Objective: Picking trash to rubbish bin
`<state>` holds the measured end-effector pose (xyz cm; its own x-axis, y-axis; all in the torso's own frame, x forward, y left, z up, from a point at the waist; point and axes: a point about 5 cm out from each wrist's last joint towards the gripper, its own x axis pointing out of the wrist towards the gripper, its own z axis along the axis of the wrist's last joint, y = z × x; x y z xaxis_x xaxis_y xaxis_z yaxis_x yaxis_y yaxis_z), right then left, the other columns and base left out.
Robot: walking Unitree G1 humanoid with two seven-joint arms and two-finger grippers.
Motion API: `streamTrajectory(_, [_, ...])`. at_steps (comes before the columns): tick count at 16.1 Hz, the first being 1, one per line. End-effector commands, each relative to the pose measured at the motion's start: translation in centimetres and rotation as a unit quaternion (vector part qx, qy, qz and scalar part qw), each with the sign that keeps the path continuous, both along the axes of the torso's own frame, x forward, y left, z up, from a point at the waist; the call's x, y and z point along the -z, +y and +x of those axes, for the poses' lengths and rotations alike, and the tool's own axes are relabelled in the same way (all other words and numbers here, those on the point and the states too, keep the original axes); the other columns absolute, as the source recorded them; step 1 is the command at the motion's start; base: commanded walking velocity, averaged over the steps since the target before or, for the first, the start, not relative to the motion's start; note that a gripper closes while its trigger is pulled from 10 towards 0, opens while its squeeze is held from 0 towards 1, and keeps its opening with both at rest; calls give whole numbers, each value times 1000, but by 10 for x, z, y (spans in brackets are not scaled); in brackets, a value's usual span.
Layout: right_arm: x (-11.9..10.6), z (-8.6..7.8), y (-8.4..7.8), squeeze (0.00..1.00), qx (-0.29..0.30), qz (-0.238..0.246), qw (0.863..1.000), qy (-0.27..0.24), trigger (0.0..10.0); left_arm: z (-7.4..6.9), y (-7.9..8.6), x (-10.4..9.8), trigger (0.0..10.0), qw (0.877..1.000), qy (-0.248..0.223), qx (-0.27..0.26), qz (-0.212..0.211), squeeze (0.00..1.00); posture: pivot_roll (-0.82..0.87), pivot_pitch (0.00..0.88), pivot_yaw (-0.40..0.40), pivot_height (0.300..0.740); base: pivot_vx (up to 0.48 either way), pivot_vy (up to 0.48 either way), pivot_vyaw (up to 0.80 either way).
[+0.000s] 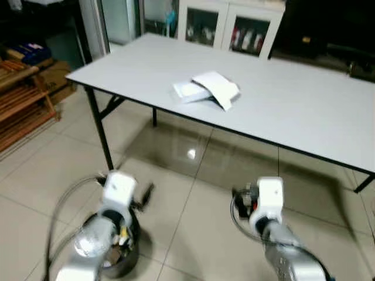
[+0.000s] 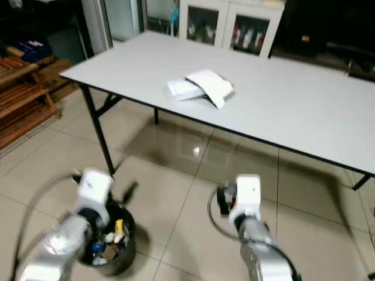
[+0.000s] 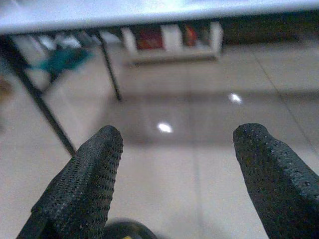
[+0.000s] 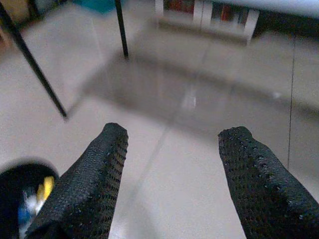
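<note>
Left eye view gives you the white table (image 1: 304,111) far ahead with paper trash (image 1: 208,89) on it, rubbish bin (image 2: 114,249) near left under your left gripper (image 3: 177,149), right gripper (image 4: 172,149) beside; both spread apart, empty.

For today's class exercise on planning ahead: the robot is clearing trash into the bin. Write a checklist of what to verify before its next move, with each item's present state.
1. Left hand empty and open: ok, fingers apart, nothing between them.
2. Right hand empty and open: ok.
3. Rubbish bin within reach: ok, on the floor under the left arm, with trash already inside.
4. Trash left to pick: ok, white papers lie on the grey table.
5. Papers within reach from here: not ok, both hands are low, over the floor short of the table edge.
6. Room left in the bin: cannot tell.
</note>
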<state>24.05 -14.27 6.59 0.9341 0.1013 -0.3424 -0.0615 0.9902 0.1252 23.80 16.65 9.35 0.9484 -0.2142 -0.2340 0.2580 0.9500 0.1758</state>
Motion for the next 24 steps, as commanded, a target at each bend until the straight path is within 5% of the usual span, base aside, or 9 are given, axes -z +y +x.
streamTrajectory(1, [-22,10,-12,0,33,3,998,-52,10000,10,-8,-24,10000,999,-48,10,-4,0,47,14,-48,740,0,0,0])
streamTrajectory(5, [-66,30,-24,0,83,12,988,-133,10000,29,-14,-67,10000,992,-121,19,-36,0,43,7,-27,740,142,0,-355])
streamTrajectory(8, [-82,38,-20,0,44,-3,987,-153,10000,33,-15,-75,10000,990,-131,20,-42,0,38,2,-21,740,351,0,-533])
streamTrajectory(14, [-74,40,1,0,-35,9,993,-113,10000,31,-2,-76,10000,992,-123,-10,-23,0,61,11,-47,740,388,0,0])
streamTrajectory(24, [-60,37,19,0,-46,22,995,-89,10000,27,11,-80,10000,993,-117,-23,-5,0,89,18,-41,740,399,0,400])
